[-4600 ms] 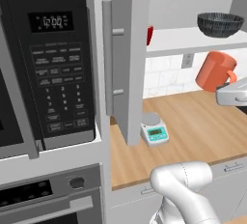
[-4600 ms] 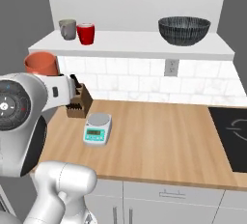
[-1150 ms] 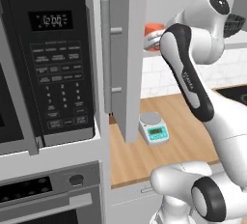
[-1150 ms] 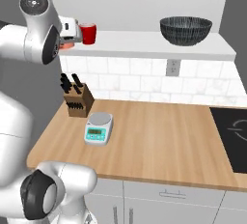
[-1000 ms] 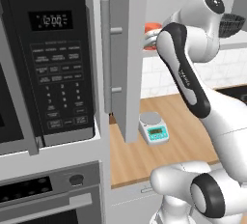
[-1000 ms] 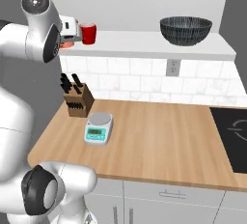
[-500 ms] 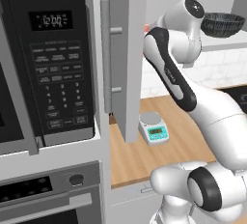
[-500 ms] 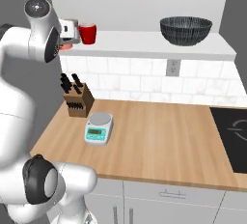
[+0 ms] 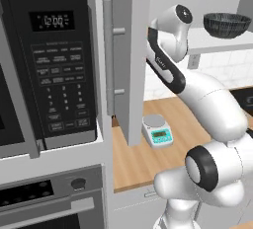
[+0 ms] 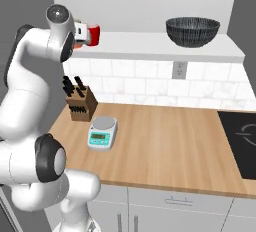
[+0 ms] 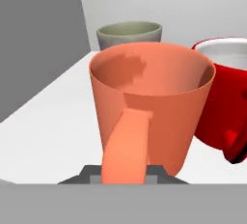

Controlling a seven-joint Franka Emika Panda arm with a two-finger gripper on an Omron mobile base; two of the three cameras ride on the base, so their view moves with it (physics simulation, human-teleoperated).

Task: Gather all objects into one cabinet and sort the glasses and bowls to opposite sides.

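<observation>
Orange mug (image 11: 149, 107) sat clenched in my tool (image 11: 126, 174) by its handle, upright above the white shelf (image 11: 53, 121) at the cabinet's left end, with the red cup (image 11: 226, 102) touching or just beside it and the grey mug (image 11: 129, 35) close behind. From the right base view, the red cup (image 10: 92, 34) showed past my arm on the shelf (image 10: 150, 46), and the dark bowl (image 10: 192, 30) stood well apart toward the other end. I judged the step to be setting the mug down among the cups. To do it well, I meant to lower it level, avoid nudging the red cup, and let go only once the base rested flat. The kitchen scale (image 10: 102, 132) lay on the surface (image 10: 165, 141) below.
</observation>
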